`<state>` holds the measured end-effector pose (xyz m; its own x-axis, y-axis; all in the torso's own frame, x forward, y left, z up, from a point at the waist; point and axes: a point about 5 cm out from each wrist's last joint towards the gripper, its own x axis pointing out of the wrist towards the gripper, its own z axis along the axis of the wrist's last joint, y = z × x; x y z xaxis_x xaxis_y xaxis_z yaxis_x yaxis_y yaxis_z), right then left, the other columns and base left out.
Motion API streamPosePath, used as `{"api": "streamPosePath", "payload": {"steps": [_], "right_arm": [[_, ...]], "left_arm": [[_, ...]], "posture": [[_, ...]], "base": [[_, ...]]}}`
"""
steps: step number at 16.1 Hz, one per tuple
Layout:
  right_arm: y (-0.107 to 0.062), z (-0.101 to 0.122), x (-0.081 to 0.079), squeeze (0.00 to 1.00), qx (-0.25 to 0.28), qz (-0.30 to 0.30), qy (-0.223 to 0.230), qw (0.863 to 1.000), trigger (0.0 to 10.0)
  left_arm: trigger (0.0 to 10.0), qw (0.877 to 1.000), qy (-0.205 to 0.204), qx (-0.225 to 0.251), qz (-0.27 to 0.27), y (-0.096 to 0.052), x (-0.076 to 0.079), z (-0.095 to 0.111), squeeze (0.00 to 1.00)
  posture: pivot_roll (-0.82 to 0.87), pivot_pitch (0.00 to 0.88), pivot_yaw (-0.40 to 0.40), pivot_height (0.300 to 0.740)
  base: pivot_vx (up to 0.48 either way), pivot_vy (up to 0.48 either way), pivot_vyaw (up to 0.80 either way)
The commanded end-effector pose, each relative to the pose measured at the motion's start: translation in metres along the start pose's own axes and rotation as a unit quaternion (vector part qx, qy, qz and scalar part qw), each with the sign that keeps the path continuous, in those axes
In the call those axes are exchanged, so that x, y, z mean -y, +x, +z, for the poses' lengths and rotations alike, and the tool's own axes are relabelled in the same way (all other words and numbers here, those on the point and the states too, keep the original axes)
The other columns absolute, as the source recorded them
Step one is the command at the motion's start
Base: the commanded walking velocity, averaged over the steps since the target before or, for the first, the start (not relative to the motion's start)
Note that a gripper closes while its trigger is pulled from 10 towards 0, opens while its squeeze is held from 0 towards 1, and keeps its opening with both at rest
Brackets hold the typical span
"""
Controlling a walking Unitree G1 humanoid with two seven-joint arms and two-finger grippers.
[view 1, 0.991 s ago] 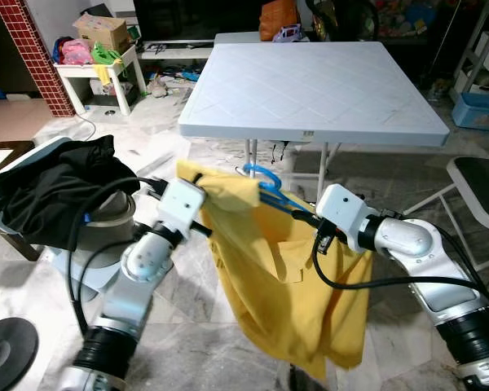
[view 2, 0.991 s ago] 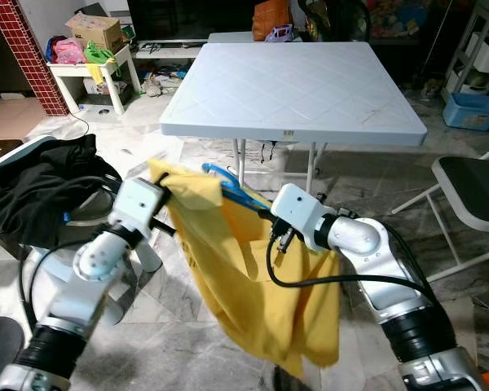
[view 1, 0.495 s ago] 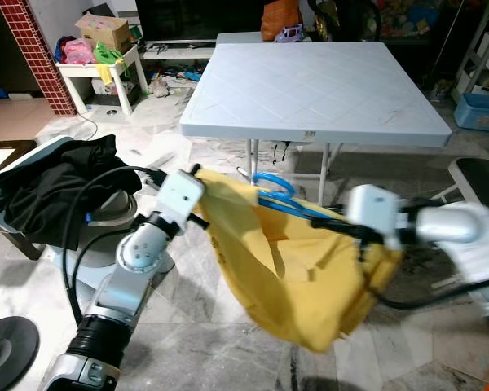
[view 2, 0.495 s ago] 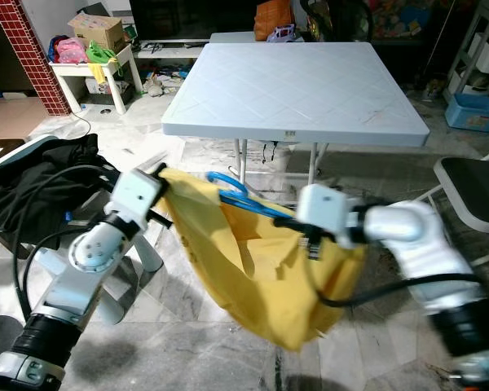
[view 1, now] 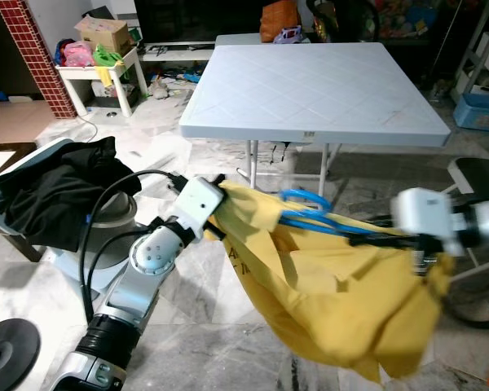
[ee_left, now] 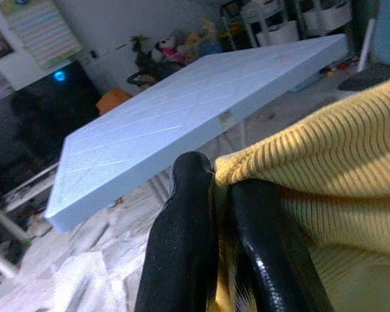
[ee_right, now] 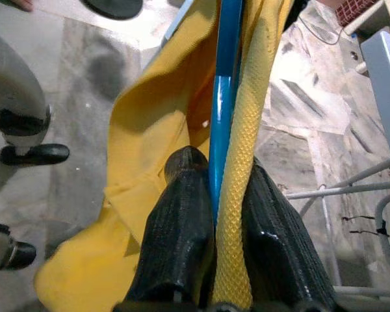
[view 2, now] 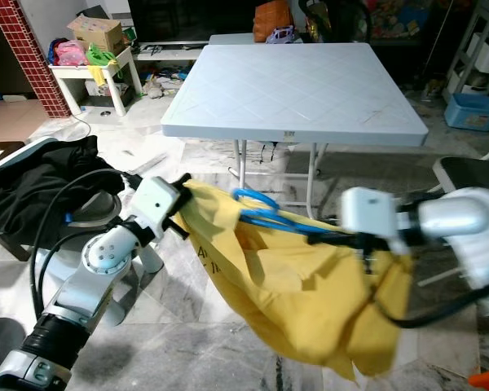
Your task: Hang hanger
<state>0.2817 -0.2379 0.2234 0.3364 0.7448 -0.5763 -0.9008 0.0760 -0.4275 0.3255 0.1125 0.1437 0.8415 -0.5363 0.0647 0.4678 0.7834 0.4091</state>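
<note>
Eye views: my left tool and right tool hold a yellow shirt on a blue hanger near the white tabletop.
Left wrist: fingers clamp shirt hem.
Right wrist: fingers pinch hanger and fabric.

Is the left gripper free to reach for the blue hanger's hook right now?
Probably not. The left gripper is shut on the yellow shirt, so it would have to let go before reaching the blue hanger.
</note>
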Motion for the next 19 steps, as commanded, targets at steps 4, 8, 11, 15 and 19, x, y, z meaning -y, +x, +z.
{"api": "streamPosePath", "payload": {"steps": [4,8,11,15,19], "right_arm": [[-0.07,-0.006,0.015,0.0,-0.015,-0.032,0.071,0.997,10.0],[-0.01,-0.007,0.006,0.0,0.017,-0.008,0.052,0.998,10.0],[0.024,0.0,0.013,0.0,0.041,-0.038,0.042,0.998,10.0],[0.041,0.0,0.008,0.0,0.046,-0.047,0.05,0.997,10.0],[0.064,0.003,0.0,0.0,0.067,-0.049,0.064,0.995,10.0]], "left_arm": [[0.0,0.97,-0.047,-0.15,0.183,-0.055,-0.075,-0.057,0.0],[10.0,0.98,-0.05,-0.134,0.137,-0.037,-0.051,-0.049,1.0],[10.0,0.982,-0.059,-0.127,0.13,-0.031,-0.041,-0.047,1.0],[10.0,0.979,-0.061,-0.12,0.152,-0.031,-0.046,-0.045,1.0],[10.0,0.984,-0.056,-0.104,0.132,-0.033,-0.048,-0.039,1.0]], "posture": [[-0.07,0.0,0.052,0.74],[-0.06,0.0,0.049,0.74],[-0.05,0.0,0.046,0.74],[-0.04,0.0,0.039,0.74],[-0.03,0.0,0.036,0.74]], "base": [[0.0,0.0,0.0],[0.0,0.0,0.0],[0.0,0.0,0.0],[0.0,0.0,0.0],[0.0,0.0,0.0]]}}
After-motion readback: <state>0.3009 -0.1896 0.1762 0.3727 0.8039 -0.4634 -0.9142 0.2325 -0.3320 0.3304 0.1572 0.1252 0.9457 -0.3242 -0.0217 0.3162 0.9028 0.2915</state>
